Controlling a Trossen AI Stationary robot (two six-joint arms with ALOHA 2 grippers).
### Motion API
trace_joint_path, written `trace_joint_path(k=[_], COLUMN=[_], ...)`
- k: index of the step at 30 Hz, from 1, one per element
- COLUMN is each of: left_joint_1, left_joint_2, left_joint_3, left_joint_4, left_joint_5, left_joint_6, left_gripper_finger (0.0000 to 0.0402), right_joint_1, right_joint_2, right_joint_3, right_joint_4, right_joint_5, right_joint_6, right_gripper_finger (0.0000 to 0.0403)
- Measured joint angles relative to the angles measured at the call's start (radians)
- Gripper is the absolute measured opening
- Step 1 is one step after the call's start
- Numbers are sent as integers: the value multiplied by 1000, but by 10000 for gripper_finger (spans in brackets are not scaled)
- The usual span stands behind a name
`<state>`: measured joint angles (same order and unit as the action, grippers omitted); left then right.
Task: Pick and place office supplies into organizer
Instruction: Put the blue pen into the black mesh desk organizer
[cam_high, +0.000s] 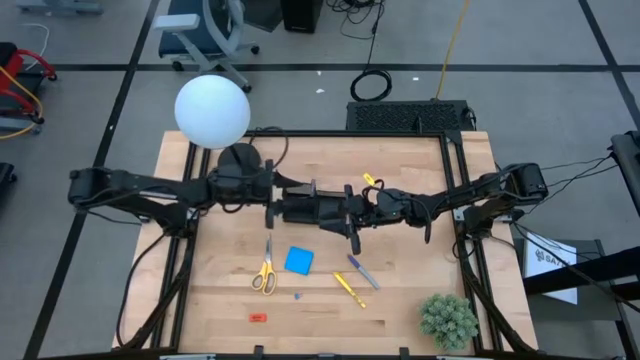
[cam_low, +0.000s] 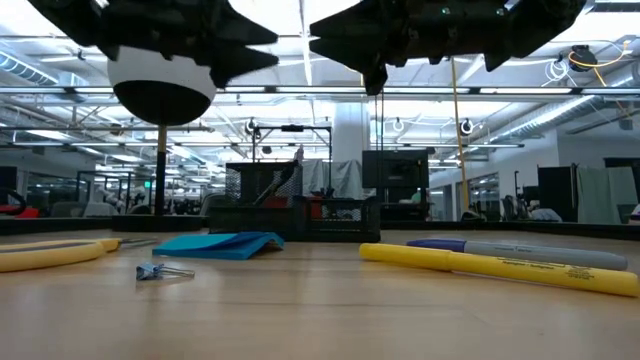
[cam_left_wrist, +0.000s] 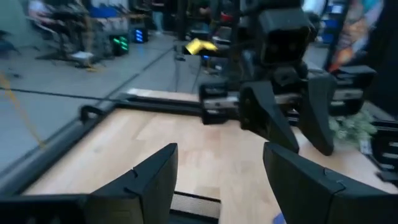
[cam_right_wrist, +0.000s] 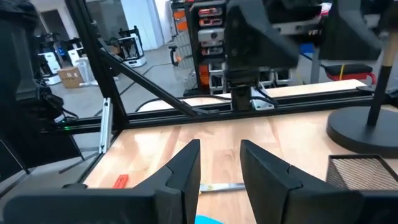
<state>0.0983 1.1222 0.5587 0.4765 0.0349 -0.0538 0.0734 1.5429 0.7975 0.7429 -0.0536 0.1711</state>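
Two markers (cam_low: 500, 262) nearest, one scissors (cam_high: 265, 272), left claw (cam_high: 275, 211) open, right claw (cam_high: 352, 218) seemingly empty, ajar.

The worktop (cam_high: 400, 310) is pale blond wood with a plank grain, framed in black rails. Beside the bright blue square pad (cam_high: 298, 261) lie scissors (cam_high: 265, 272) with yellow handles, a yellow pen (cam_high: 348, 288) and a purple-grey pen (cam_high: 362, 271). Near the pad sits a small red piece (cam_high: 258, 317). The plant ball (cam_high: 447, 320) is mottled green, the lamp globe (cam_high: 212, 111) white, both arms dark.
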Motion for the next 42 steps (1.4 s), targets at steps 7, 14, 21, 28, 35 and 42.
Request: trace_joint_path(k=[7, 14, 21, 28, 35, 42], left_joint_1=[-127, -261, -338, -349, -348, -348], left_joint_2=[-135, -213, -272, -284, -279, -279], left_joint_3=[0, 0, 0, 0, -1, -1], left_joint_4=[-25, -27, -18, -7, -11, -9], left_joint_5=[-357, -689, -850, -822, -821, -821], left_joint_6=[76, 150, 212, 203, 208, 207], left_gripper_finger=[243, 243, 243, 243, 243, 244], right_joint_1=[8, 7, 19, 67, 121, 151], right_joint_2=[0, 0, -71, -183, -229, -225], right_joint_3=[0, 1, 41, 136, 184, 196], right_joint_4=[45, 31, -228, -538, -740, -945], right_joint_5=[0, 5, 92, 211, 294, 317], right_joint_6=[0, 32, 59, 53, 140, 333], right_gripper_finger=[105, 105, 105, 105, 105, 105])
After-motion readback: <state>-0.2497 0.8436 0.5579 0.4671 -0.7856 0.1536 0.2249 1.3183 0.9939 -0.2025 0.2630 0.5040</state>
